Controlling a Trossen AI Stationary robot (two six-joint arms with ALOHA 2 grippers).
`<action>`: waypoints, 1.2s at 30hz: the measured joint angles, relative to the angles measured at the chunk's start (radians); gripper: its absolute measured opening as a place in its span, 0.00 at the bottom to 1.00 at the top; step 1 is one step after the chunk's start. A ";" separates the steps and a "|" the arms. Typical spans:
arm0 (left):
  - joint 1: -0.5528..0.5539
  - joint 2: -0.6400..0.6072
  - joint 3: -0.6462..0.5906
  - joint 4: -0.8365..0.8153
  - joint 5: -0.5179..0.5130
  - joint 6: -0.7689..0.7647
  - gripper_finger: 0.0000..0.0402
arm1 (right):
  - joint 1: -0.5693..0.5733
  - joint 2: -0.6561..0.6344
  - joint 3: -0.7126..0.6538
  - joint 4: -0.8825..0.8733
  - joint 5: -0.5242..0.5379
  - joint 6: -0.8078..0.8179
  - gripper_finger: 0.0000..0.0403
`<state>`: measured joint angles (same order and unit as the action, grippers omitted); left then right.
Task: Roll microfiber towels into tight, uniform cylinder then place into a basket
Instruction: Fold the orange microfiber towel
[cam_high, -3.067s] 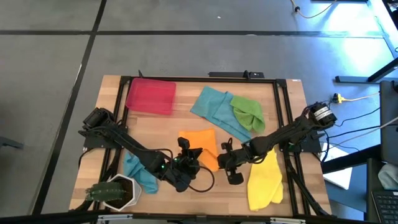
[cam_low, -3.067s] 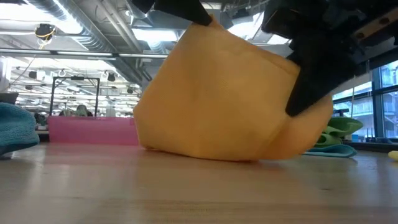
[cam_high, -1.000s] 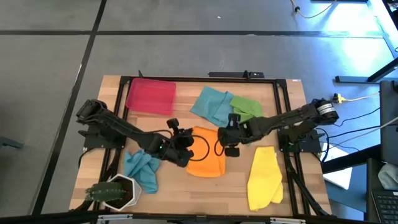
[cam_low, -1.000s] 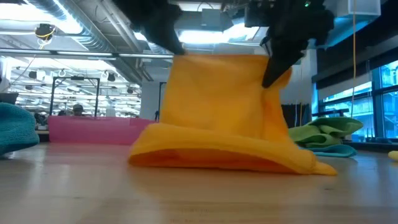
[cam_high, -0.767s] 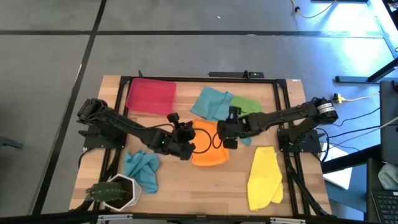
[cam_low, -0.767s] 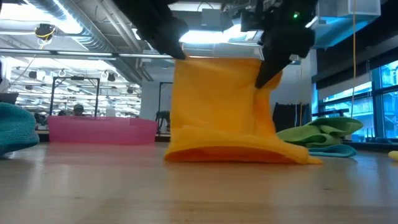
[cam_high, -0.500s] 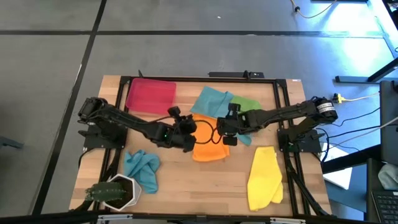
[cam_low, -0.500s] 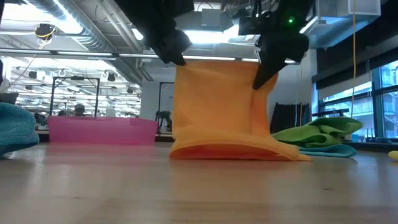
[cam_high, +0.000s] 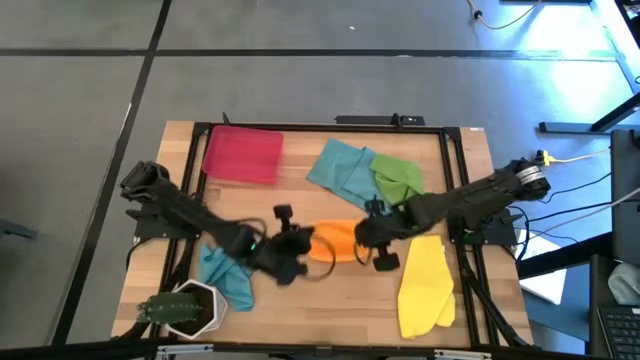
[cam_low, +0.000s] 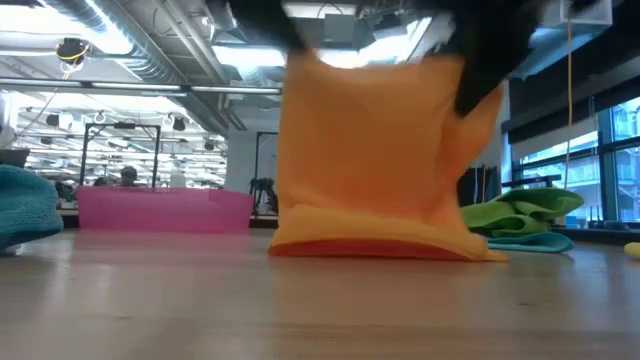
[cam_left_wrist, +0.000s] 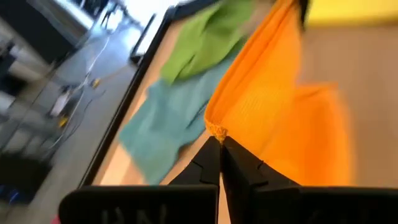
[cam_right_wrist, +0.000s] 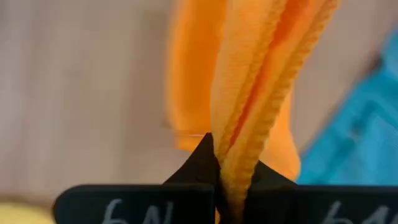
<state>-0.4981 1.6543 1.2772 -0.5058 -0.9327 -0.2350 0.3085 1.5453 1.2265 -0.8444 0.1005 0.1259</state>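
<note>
So the orange towel (cam_low: 380, 160) is held up mid-table by both pincers — left gripper (cam_left_wrist: 219, 144) clenched on one top corner, right gripper (cam_right_wrist: 219, 163) on the other — lower edge draped on the wood. Farther back, the red basket (cam_high: 242, 155) is parked.
</note>
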 joint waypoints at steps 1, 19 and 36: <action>-0.032 0.000 0.028 0.000 -0.016 0.007 0.00 | 0.022 -0.015 0.010 0.003 -0.015 0.005 0.01; -0.195 -0.001 0.262 -0.064 -0.011 -0.031 0.00 | 0.172 -0.213 0.129 0.103 -0.095 0.129 0.01; 0.145 0.000 -0.062 -0.198 0.199 -0.308 0.00 | -0.196 -0.204 -0.312 0.151 -0.078 0.114 0.01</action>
<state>-0.3533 1.6543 1.2153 -0.7038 -0.7341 -0.5430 0.1122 1.3415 0.9145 -0.6936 0.0225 0.2395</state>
